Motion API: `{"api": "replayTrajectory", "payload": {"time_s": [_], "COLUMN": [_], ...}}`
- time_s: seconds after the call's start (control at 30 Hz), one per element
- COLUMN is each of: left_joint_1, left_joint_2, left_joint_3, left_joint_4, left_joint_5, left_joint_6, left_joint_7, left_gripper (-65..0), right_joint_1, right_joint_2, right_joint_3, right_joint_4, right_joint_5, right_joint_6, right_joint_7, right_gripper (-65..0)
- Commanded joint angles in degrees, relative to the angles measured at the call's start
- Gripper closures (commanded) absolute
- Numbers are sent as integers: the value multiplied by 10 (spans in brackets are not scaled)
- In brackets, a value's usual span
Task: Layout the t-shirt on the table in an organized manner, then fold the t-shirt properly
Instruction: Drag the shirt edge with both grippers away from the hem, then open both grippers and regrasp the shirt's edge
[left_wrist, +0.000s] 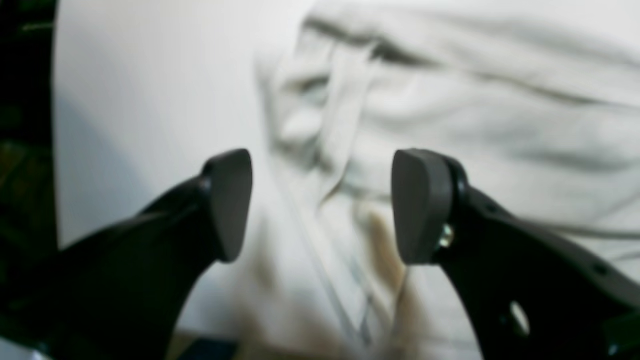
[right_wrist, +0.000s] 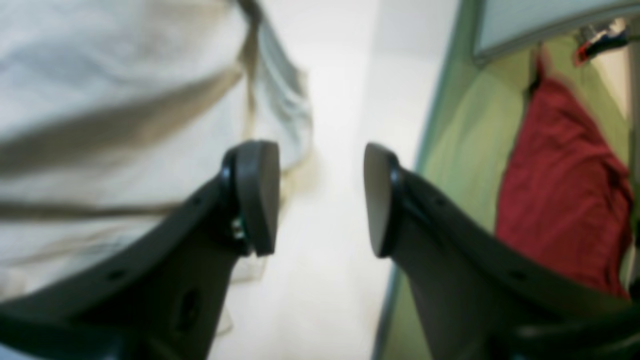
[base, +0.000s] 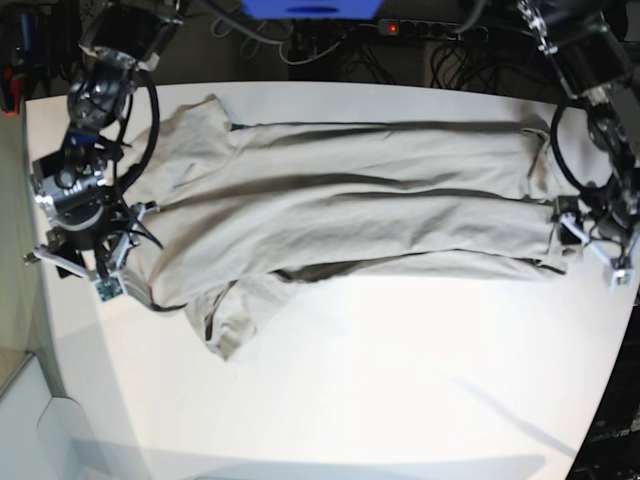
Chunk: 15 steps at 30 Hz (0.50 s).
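2 sets of fingers, both spread and holding nothing: my left gripper (base: 598, 235) at one end of the t-shirt (base: 350, 200), my right gripper (base: 95, 262) at the other. It lies lengthwise between them on the desk (base: 400, 380).

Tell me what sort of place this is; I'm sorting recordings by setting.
Probably a robotics lab or test bench, not a home. A t-shirt lies on a bare white table between two robot arms, with a power strip and loose cables along the far edge.
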Motion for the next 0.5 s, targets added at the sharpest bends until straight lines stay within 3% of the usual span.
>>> {"api": "replayTrajectory", "payload": {"time_s": [0.0,0.3,0.47], "left_joint_1": [10,109,144], "left_joint_2": [4,54,77], "left_joint_3": [-12,-32,-32], "left_joint_4": [23,65,86], "left_joint_5": [1,-5,-5], "left_joint_6": [-2,-5,-5], "left_joint_7": [-1,-7,-40], "left_gripper": [-424,-425,-425], "right_joint_1": [-6,-67,-89], "right_joint_2": [1,-26,-31], "right_joint_3": [1,5,5], "right_joint_4": [17,30,30], "right_joint_5": [-3,-3,-2], "right_joint_6": [2,2,2], "right_joint_7": [-7,-32,-30], "right_gripper": [-287,-288,-288]}}
